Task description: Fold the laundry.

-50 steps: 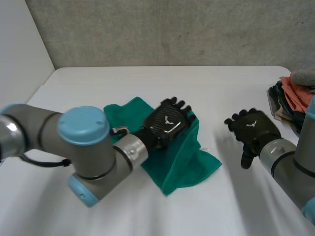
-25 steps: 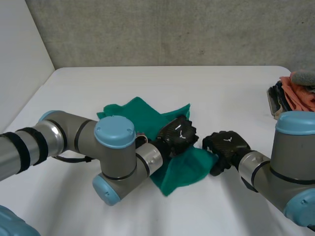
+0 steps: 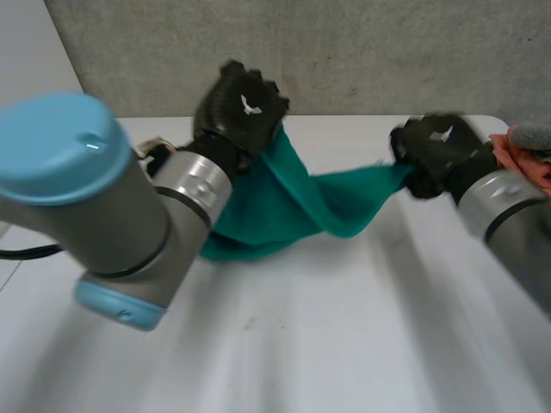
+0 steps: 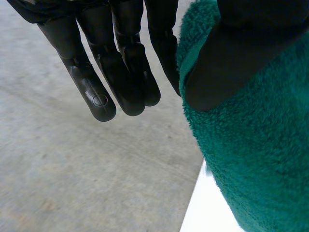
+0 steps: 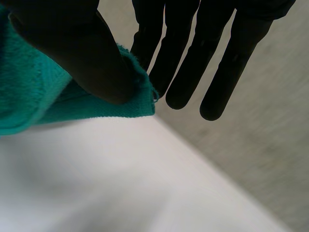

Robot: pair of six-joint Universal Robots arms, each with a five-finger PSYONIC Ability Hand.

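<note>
between left hand point(image 3: 241, 107) and right hand point(image 3: 435, 148), green towel point(image 3: 337, 203)

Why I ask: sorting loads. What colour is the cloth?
Plain green cloth; best in left wrist view.

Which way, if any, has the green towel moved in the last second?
Yes. The green towel lay on the white table; now the left hand and right hand hold it lifted, stretched between them, toward the grey wall.

Fuzzy green terry cloth point(image 4: 251, 159), smooth matt white surface point(image 3: 301, 344), rough grey concrete wall point(image 3: 344, 52), smooth light-blue cap point(image 3: 52, 146)
</note>
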